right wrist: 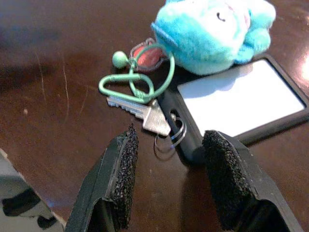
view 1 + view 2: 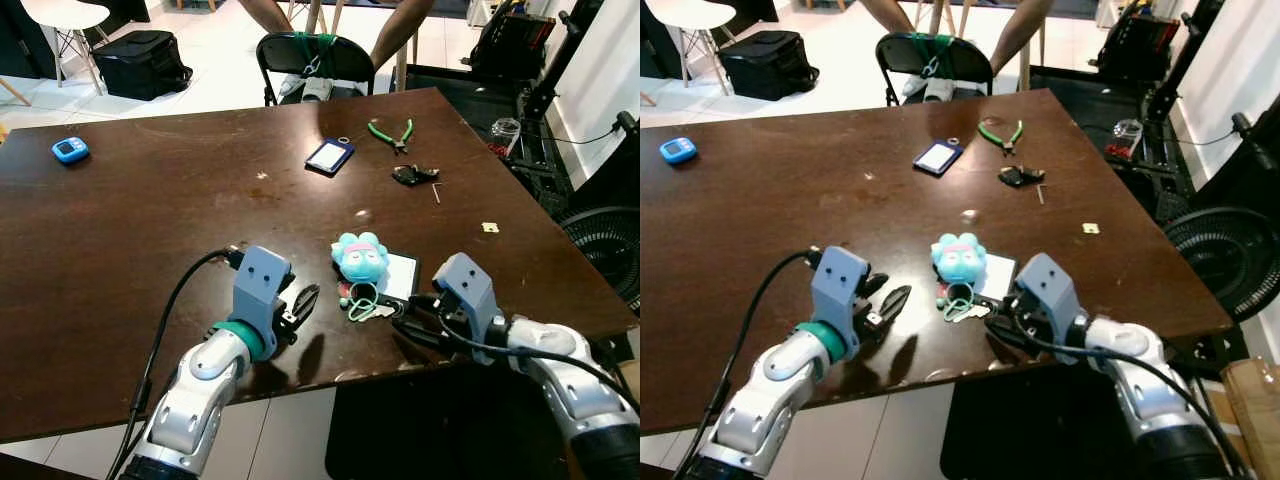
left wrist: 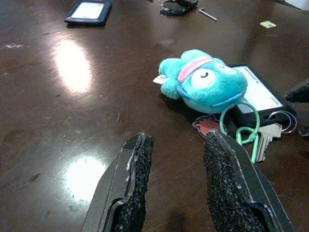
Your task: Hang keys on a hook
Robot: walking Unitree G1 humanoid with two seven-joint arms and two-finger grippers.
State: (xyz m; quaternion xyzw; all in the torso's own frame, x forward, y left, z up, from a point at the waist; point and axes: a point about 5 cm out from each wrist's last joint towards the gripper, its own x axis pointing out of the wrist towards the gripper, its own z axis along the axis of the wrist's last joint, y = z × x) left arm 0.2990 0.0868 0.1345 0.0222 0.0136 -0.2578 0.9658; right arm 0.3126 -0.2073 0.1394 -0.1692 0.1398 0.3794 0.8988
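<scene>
1. Right claw [image 1: 166,181] spread wide, low over table edge [image 2: 300,385], straddling the key [image 1: 140,110] and its ring.
2. Left claw [image 3: 176,179] also parted, empty, just beside.
3. Keys touching green clip [image 1: 137,79], plush toy [image 1: 207,29], card holder [image 1: 241,104] (one loose bunch, probably).
4. Likely light, floppy; flat metal slippery. Best pinched at the clip loop.

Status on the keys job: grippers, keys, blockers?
Right gripper open, low over the key and ring. Left gripper open, beside the plush toy. Keys flat on table, against the card holder. Hook seen on the chair back.
</scene>
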